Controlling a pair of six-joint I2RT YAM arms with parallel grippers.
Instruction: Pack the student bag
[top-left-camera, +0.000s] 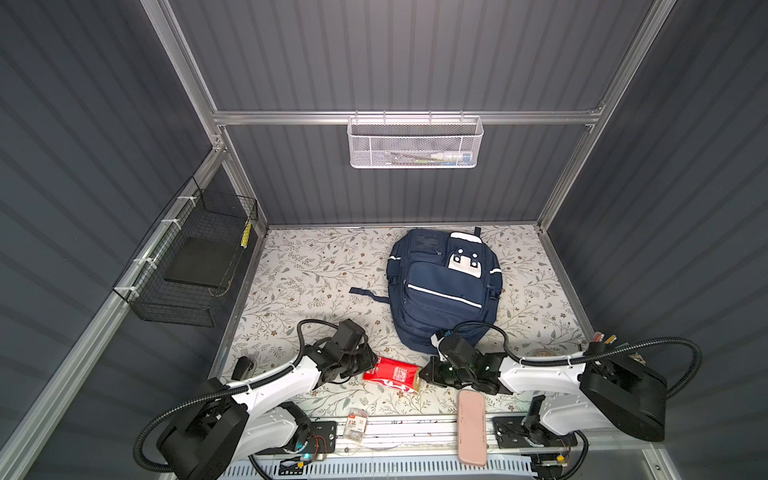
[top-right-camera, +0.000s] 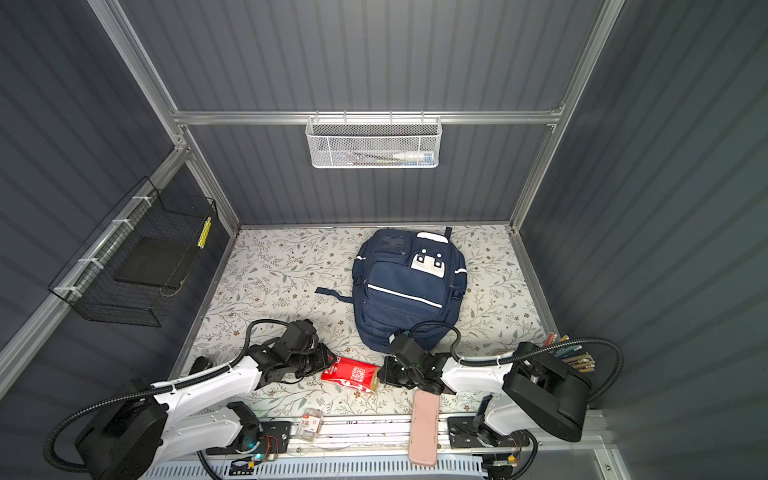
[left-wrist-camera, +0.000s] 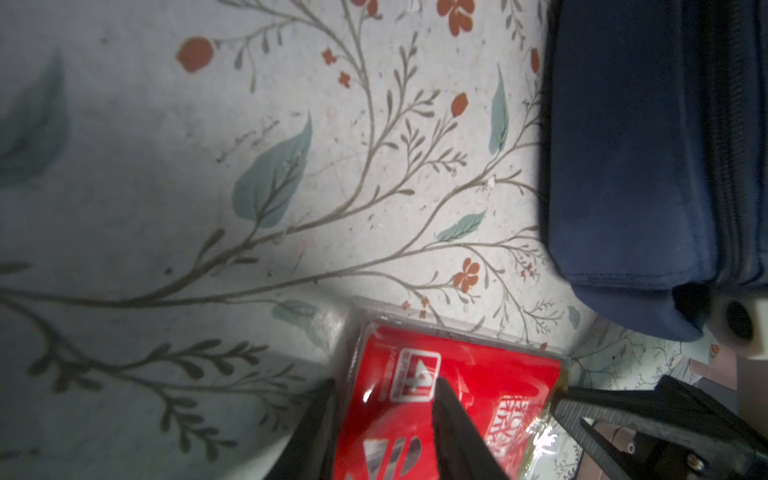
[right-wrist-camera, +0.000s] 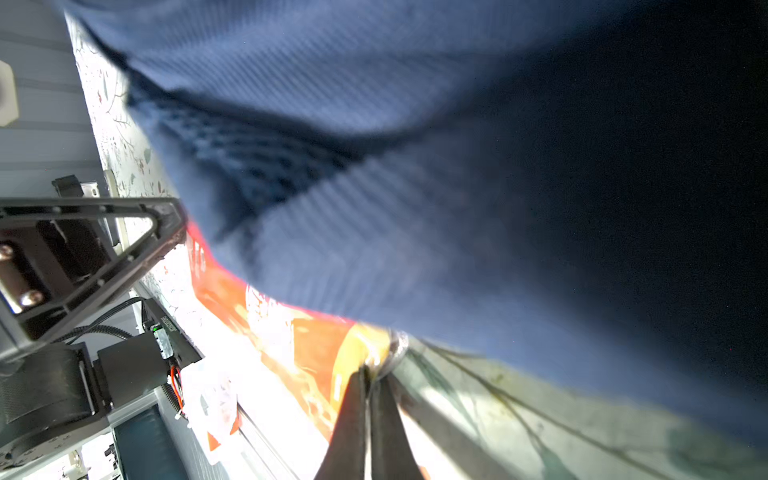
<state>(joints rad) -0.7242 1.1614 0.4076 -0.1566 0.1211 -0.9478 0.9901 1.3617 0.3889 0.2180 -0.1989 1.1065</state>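
Note:
The student bag (top-left-camera: 444, 286) (top-right-camera: 407, 286), navy with white stripes, lies flat at the back middle of the floral table; its side fills much of both wrist views (left-wrist-camera: 623, 166) (right-wrist-camera: 415, 166). A red packet (top-left-camera: 392, 375) (top-right-camera: 352, 374) (left-wrist-camera: 498, 382) (right-wrist-camera: 307, 345) lies just in front of it, between my two grippers. My left gripper (top-left-camera: 371, 365) (top-right-camera: 328, 362) (left-wrist-camera: 386, 384) is open over the packet's left end, red wrapper filling the gap between its fingers. My right gripper (top-left-camera: 424, 376) (top-right-camera: 380, 376) (right-wrist-camera: 374, 372) is shut, pinching the crinkled yellowish seal at the packet's right end.
A pink pencil case (top-left-camera: 472, 428) and a small clear box (top-left-camera: 356, 428) lie at the front edge. A black wire basket (top-left-camera: 195, 266) hangs on the left wall and a white mesh basket (top-left-camera: 415, 141) on the back wall. Coloured pens (top-left-camera: 602, 337) stand at the right edge.

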